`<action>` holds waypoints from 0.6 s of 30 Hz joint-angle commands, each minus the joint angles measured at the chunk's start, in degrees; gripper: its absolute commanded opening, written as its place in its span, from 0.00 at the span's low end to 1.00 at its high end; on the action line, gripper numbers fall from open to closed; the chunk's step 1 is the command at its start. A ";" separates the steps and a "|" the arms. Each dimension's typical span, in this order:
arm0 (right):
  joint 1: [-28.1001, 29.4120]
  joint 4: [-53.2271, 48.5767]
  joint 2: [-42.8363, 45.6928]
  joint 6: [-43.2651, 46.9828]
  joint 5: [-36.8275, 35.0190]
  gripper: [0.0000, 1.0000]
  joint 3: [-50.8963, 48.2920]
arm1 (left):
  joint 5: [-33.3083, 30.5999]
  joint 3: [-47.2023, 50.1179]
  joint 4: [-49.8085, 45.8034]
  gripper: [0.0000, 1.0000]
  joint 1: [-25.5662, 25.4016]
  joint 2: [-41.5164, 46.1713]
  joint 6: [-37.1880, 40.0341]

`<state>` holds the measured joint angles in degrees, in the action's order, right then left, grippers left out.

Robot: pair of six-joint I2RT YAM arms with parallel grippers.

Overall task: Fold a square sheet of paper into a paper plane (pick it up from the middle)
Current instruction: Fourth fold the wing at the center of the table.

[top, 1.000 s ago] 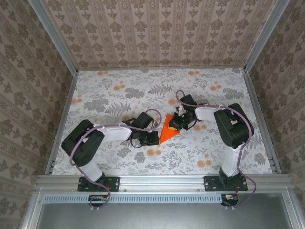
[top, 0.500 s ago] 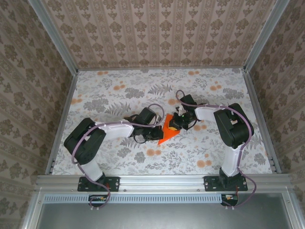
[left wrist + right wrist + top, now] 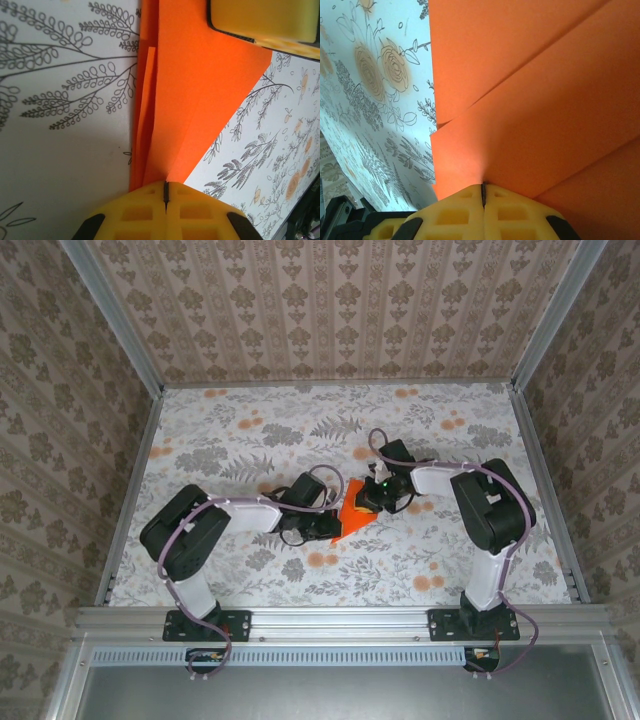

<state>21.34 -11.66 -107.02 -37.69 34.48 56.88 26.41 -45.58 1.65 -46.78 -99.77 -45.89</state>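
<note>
Item: sheet of paper (image 3: pixel 352 512), vivid orange, already creased into a pointed wedge, lying mid-desk (image 3: pixel 250 430) between the two arms. Left claw (image 3: pixel 166 192): clenched on the wedge's narrow tip, pads meeting flat over the layered folds. Right claw (image 3: pixel 483 194): clenched on the wide end, beside an overlapping edge. Step, as judged: tightening the centre fold. You should hold both pinches level, draw them gently apart so the layers lie taut, and avoid twisting, since paper this thin will likely skew or tear. Pose: left arm (image 3: pixel 240 510) laid low, reaching rightward; right arm (image 3: pixel 435 478) bent back leftward, the two wrists nearly facing each other.
</note>
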 commanded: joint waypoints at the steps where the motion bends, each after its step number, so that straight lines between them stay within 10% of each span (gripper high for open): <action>1: 1.19 2.38 3.94 2.97 1.04 0.08 -1.69 | -1.15 3.26 -4.40 0.00 -0.24 -1.31 -1.30; 18: 4.81 1.36 -1.54 4.02 0.76 0.07 -0.38 | -0.32 4.25 -3.77 0.00 0.04 -1.31 -1.79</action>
<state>27.77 -9.47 -106.56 -35.29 36.05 54.39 27.27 -44.23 4.23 -46.46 -99.63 -46.83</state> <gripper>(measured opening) 0.078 0.053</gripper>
